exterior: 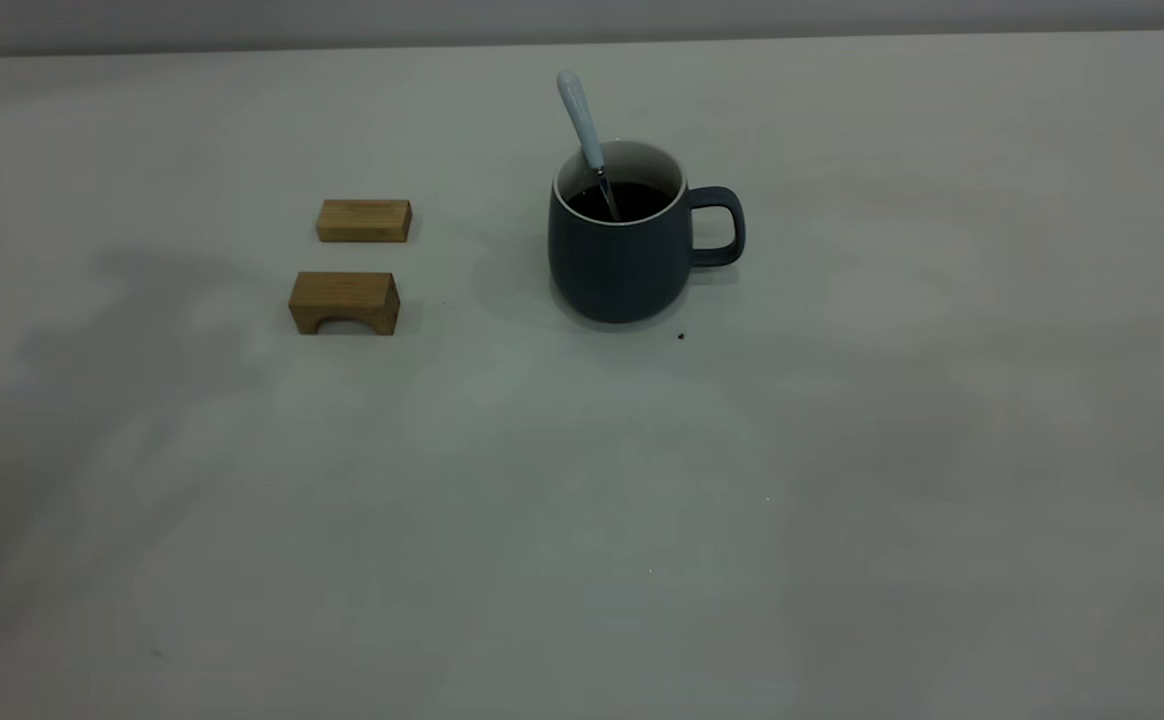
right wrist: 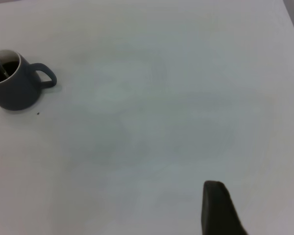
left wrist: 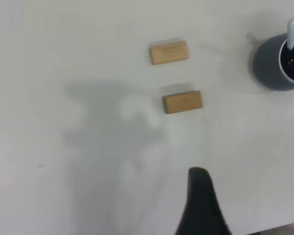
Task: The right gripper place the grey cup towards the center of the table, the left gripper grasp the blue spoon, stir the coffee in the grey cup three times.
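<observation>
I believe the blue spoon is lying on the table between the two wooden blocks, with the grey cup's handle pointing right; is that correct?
Not quite: the blue spoon stands in the grey cup, leaning on its rim, as the exterior view shows. The handle does point right.

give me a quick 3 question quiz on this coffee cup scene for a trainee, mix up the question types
1. True or false: the blue spoon lies flat on the table beside the grey cup.
2. Multiple choice: in the exterior view, the cup's handle points toward
A. that view's left
B. that view's right
C. the camera
3. Fill in: the number of wooden blocks to the left of the cup in the exterior view is ____.

Key
1. False. The spoon stands in the cup, leaning on its rim, bowl end in the coffee.
2. B
3. Two; the nearer one has an arched cut-out underneath.
</observation>
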